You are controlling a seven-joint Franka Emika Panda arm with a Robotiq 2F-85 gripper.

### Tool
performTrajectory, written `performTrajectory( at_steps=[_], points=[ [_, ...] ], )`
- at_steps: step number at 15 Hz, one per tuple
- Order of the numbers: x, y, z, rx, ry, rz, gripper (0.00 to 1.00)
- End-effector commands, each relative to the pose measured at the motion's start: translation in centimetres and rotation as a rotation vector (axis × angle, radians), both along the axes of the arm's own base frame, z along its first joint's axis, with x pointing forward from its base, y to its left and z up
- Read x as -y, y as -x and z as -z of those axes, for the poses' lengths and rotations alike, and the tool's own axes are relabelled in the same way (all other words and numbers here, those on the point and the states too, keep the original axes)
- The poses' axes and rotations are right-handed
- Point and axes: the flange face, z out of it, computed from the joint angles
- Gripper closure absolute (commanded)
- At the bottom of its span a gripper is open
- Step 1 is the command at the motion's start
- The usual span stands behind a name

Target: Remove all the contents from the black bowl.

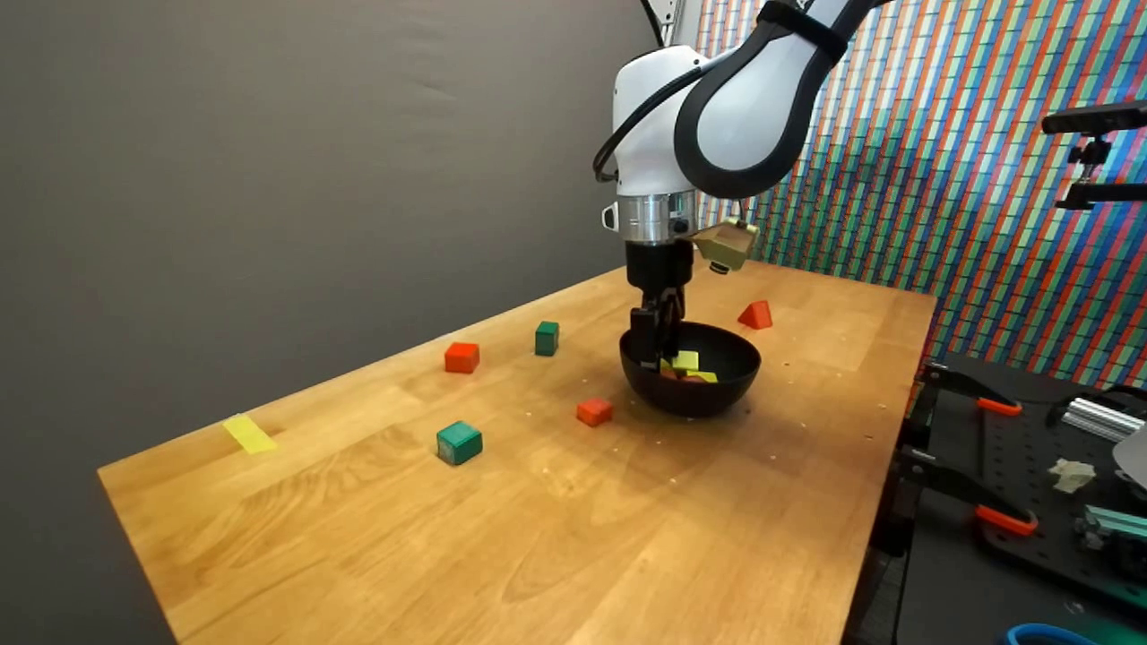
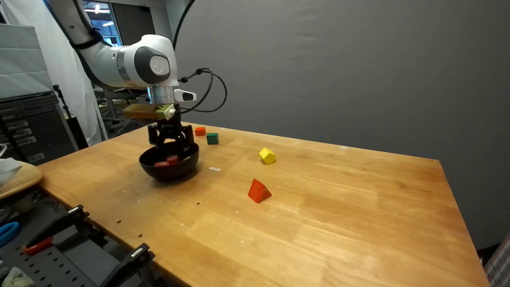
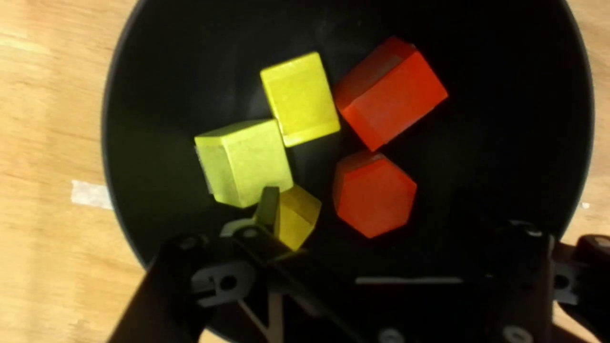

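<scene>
The black bowl (image 1: 694, 394) stands upright on the table, visible in both exterior views. Its contents show best in the wrist view: a bright yellow block (image 3: 301, 99), a pale yellow-green block (image 3: 255, 164), a darker yellow block (image 3: 300, 216), a red block (image 3: 393, 100) and a six-sided red block (image 3: 376, 197). Reaching down inside the bowl, my gripper (image 3: 369, 202) is open, its jaws wide apart with the six-sided red block lying between them. One finger (image 3: 269, 209) partly covers the darker yellow block; whether they touch I cannot tell. The opposite finger is lost in the bowl's dark.
Around the bowl on the wooden table lie red blocks (image 1: 594, 412) (image 1: 461, 357), green blocks (image 1: 460, 442) (image 1: 547, 339), a red wedge (image 2: 259, 191) and a yellow block (image 2: 267, 156). Yellow tape (image 1: 249, 434) is stuck near the back edge. Clamps (image 1: 968, 493) sit beside the table.
</scene>
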Motion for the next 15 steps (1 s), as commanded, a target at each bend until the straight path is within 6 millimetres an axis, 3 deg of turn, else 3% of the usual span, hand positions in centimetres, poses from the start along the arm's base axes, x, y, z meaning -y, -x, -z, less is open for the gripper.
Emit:
performTrajectory(
  at_steps=[1, 4, 6, 8, 11, 12, 15],
  points=[
    [-0.5, -0.1, 0.5, -0.020, -0.006, -0.001, 0.42],
    [-0.5, -0.5, 1.6, -0.028, -0.024, 0.000, 0.48],
    [-0.4, -0.6, 2.1, -0.034, -0.025, 0.008, 0.42],
    [-0.3, -0.6, 2.3, -0.033, -0.025, 0.017, 0.46],
    [-0.3, -0.4, 1.3, 0.009, -0.010, 0.041, 0.61],
    [-0.3, -0.2, 0.7, 0.034, -0.004, 0.054, 0.79],
    [-0.4, 0.4, -1.0, 0.124, -0.005, 0.099, 0.75]
  ],
)
